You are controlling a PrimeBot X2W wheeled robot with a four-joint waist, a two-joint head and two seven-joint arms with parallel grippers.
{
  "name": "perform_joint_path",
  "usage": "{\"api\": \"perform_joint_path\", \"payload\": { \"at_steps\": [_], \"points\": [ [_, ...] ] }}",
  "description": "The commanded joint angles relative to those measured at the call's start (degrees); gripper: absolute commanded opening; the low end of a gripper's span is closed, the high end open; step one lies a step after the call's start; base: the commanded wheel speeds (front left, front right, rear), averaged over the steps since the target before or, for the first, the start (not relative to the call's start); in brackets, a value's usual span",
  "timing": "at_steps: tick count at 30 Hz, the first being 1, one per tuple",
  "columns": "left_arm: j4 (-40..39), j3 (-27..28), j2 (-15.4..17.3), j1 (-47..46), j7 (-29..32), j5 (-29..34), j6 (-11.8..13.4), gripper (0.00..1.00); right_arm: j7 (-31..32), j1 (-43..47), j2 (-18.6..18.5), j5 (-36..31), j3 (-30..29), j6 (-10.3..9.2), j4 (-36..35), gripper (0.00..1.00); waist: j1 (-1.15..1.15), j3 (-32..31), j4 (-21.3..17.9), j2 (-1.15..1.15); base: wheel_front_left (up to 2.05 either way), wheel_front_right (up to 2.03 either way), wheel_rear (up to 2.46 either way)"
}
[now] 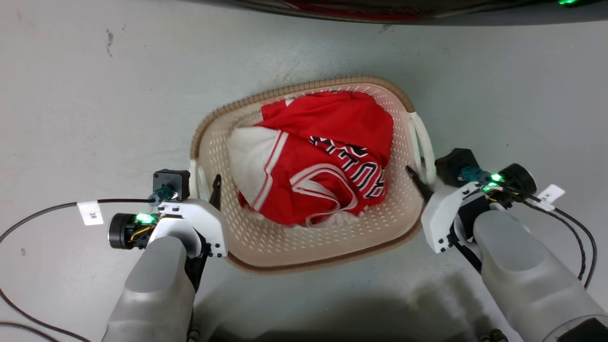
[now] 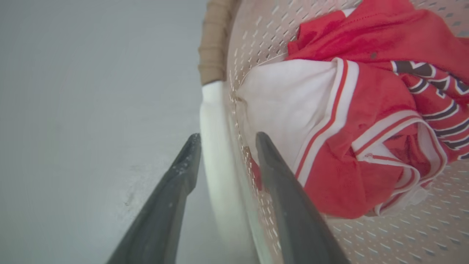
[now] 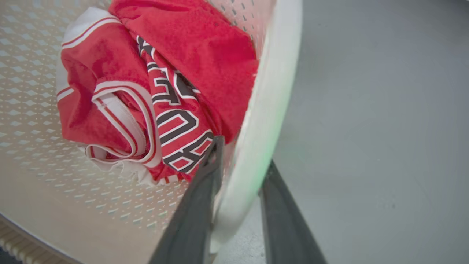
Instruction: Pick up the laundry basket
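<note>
The laundry basket (image 1: 304,88) is cream-white and perforated, with a brown rim, and sits on the grey floor in the middle of the head view. A crumpled red and white jersey (image 1: 323,156) lies inside it. My left gripper (image 1: 206,190) straddles the basket's left white loop handle (image 2: 216,121), one finger outside and one inside the wall (image 2: 253,33), and it is still closing on them (image 2: 227,137). On the other side, my right gripper (image 1: 425,180) is closing on the right loop handle (image 3: 278,73) the same way (image 3: 244,152), its inner finger beside the jersey (image 3: 154,73).
Black cables trail over the floor at the left (image 1: 47,209) and right (image 1: 579,237) of my arms. A dark object with a red part (image 1: 380,9) runs along the top edge of the head view. Grey floor (image 1: 95,95) surrounds the basket.
</note>
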Motion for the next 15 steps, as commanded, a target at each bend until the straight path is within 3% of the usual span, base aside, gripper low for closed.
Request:
{"api": "perform_joint_path", "payload": {
  "at_steps": [1,9,15],
  "points": [
    [0.7,-0.3,-0.2,-1.2,-0.2,-0.3,-0.2,0.0,-0.1,-1.1,-0.2,0.4,0.2,-0.1,0.5,0.0,0.0,-0.1,-0.1,0.0,0.0,0.0,0.0],
    [3.3,-2.1,-0.8,-1.3,-0.1,-1.1,-1.0,0.0,-0.1,-0.6,0.9,1.4,1.9,-0.07,2.1,0.0,0.0,-2.2,0.1,0.0,0.0,0.0,0.0],
    [6.9,-3.7,-1.4,0.7,-0.2,-3.1,-1.4,0.0,-0.1,2.2,2.7,4.2,4.9,-0.06,6.0,0.0,0.0,-9.0,-0.4,0.0,0.0,0.0,0.0]
  ]
}}
